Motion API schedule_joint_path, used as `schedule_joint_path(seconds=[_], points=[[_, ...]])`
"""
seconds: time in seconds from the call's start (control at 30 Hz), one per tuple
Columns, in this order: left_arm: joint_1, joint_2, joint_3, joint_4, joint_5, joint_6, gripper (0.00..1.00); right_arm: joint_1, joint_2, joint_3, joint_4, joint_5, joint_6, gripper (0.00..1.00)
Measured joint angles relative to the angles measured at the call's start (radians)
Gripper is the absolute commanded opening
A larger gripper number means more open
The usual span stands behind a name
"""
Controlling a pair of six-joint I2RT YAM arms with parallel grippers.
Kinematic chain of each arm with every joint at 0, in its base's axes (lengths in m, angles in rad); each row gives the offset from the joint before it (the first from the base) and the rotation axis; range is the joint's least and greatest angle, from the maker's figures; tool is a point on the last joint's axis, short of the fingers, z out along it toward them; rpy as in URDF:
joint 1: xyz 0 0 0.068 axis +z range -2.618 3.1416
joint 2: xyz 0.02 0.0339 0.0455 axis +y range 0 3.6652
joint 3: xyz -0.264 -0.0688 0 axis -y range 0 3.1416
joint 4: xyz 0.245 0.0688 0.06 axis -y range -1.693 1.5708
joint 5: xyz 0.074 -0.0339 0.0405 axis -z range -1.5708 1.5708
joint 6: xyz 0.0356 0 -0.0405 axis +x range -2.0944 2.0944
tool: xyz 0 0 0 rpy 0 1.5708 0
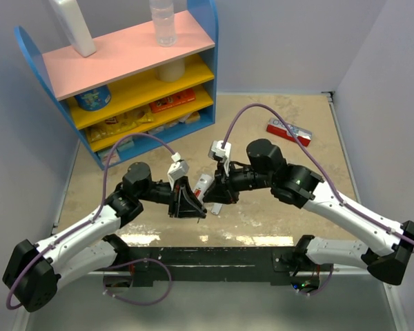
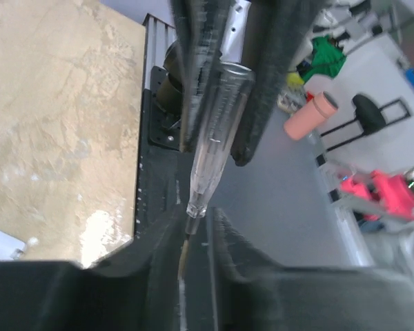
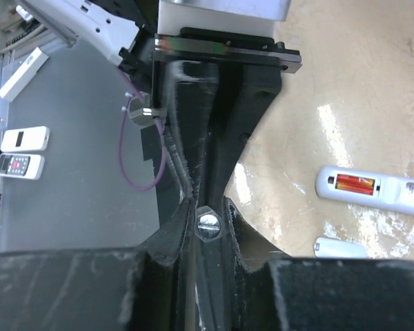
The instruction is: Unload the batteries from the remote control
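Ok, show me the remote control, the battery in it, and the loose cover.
remote control (image 3: 403, 195): right wrist view, white body beside the bay.
battery (image 3: 354, 183): right wrist view, its red-orange middle.
cover (image 3: 338, 247): right wrist view, centre of the white piece.

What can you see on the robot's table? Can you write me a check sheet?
Surface: beige mottled tabletop, shiny glare patches.
Job's things: slim white plastic remote control lying bay-up, cover off; red-orange batteries in the bay, count unclear.
Clutter: small white rectangular cover beside the remote; flat red-and-white box at the far right.
Grippers: left gripper opening around the shaft of a clear-handled screwdriver; right gripper shut on its handle end.
Cables: purple cables looping over each arm.
Surroundings: blue shelf unit with pink and yellow boards, holding bottles and packets.
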Motion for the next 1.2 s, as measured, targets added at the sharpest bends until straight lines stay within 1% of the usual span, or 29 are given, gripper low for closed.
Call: schedule_joint_path(seconds=[0.07,0.13,0.2,0.27,0.33,0.4,0.47,0.67,0.7,0.8,0.93,1.07,1.2], points=[[0.000,0.000,0.011,-0.039,-0.026,0.014,0.60,0.000,-0.012,-0.014,0.014,0.013,0.001,0.00],[0.000,0.000,0.035,-0.114,-0.092,0.033,0.63,-0.001,-0.029,-0.038,0.037,0.047,0.009,0.00],[0.003,0.000,0.068,-0.196,-0.180,0.048,0.61,-0.001,-0.049,-0.071,0.058,0.095,0.031,0.00],[0.024,0.000,0.110,-0.275,-0.291,0.058,0.59,-0.001,-0.075,-0.119,0.086,0.183,0.073,0.00],[0.080,0.011,0.145,-0.325,-0.358,0.056,0.54,-0.001,-0.092,-0.161,0.113,0.265,0.122,0.00],[0.162,0.048,0.171,-0.358,-0.423,0.047,0.50,-0.001,-0.101,-0.200,0.146,0.348,0.177,0.00],[0.206,0.097,0.182,-0.386,-0.492,0.039,0.47,-0.001,-0.103,-0.229,0.171,0.434,0.229,0.00],[0.219,0.270,0.180,-0.458,-0.638,0.028,0.40,-0.002,-0.089,-0.307,0.244,0.678,0.358,0.00],[0.219,0.287,0.177,-0.462,-0.660,0.028,0.36,-0.002,-0.081,-0.312,0.251,0.703,0.373,0.00],[0.219,0.325,0.159,-0.462,-0.710,0.027,0.32,-0.002,-0.055,-0.314,0.261,0.756,0.409,0.00],[0.219,0.373,0.104,-0.431,-0.746,0.020,0.29,-0.002,-0.041,-0.314,0.269,0.809,0.452,0.00],[0.217,0.419,0.056,-0.406,-0.754,0.009,0.27,-0.002,-0.046,-0.317,0.291,0.833,0.471,0.00],[0.202,0.463,0.040,-0.378,-0.762,-0.006,0.26,-0.002,-0.061,-0.325,0.309,0.840,0.480,0.00]])
